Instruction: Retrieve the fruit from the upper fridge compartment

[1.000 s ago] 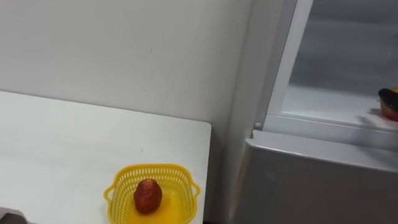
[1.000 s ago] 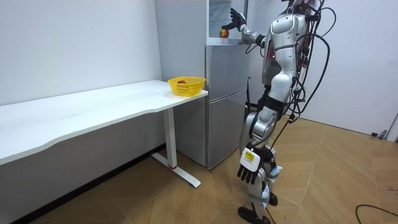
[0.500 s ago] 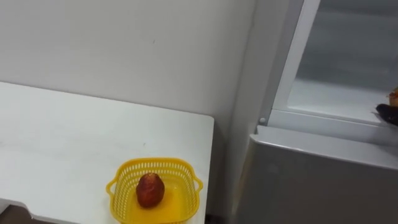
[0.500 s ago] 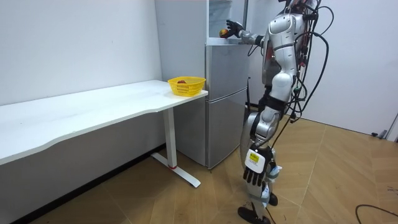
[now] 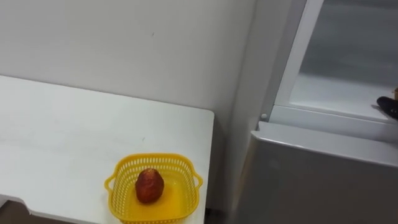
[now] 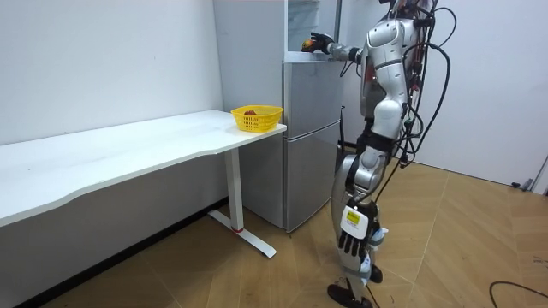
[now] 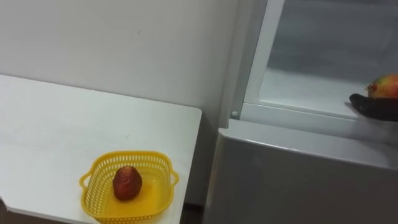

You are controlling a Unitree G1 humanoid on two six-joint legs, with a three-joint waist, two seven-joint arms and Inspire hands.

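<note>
Fridge [image 7: 292, 180] standing open up top. Worktop [image 5: 62, 143] lying lower, far to left of right hand [image 7: 375, 106]. Yellow basket [image 5: 155, 157] there, holding red fruit [image 5: 149, 185].

Right hand sitting at shelf [image 7: 298, 93] front, fingers open against red-yellow fruit [image 7: 385, 84]. It is looking light, smooth, maybe soft: cup from under, squeeze gently.

Right eye view showing its colours. Room view showing left hand [image 6: 354, 242] hanging loose by leg.

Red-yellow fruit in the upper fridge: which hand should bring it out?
Right. The right hand touches the red-yellow fruit at the white upper fridge shelf; the left hand hangs by its leg.
</note>
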